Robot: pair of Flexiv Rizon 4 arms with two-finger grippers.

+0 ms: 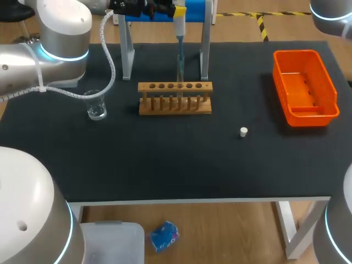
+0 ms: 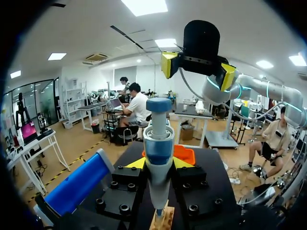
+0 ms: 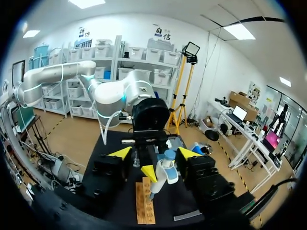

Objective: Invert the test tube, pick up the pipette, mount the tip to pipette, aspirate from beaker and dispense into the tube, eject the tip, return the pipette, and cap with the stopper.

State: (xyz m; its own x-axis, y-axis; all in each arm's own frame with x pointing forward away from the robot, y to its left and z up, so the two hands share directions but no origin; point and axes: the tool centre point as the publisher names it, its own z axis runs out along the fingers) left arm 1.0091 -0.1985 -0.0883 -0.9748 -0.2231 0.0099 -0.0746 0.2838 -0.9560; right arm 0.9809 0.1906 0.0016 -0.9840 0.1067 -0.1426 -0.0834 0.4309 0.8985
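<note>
Pipette [image 1: 179, 27] (in left tool [image 2: 159, 164]) hangs over rack [image 1: 175, 104]; bin [image 1: 330, 91] nears table [image 1: 165, 165] edge.

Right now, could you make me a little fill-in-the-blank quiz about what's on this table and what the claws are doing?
1. The small white stopper lies on the table between the wooden rack and the ___ bin.
2. The blue and white pipette is gripped from two sides by the ___ claw.
3. The right claw is ___ and holds nothing.

Missing words: orange; left; open.
</note>
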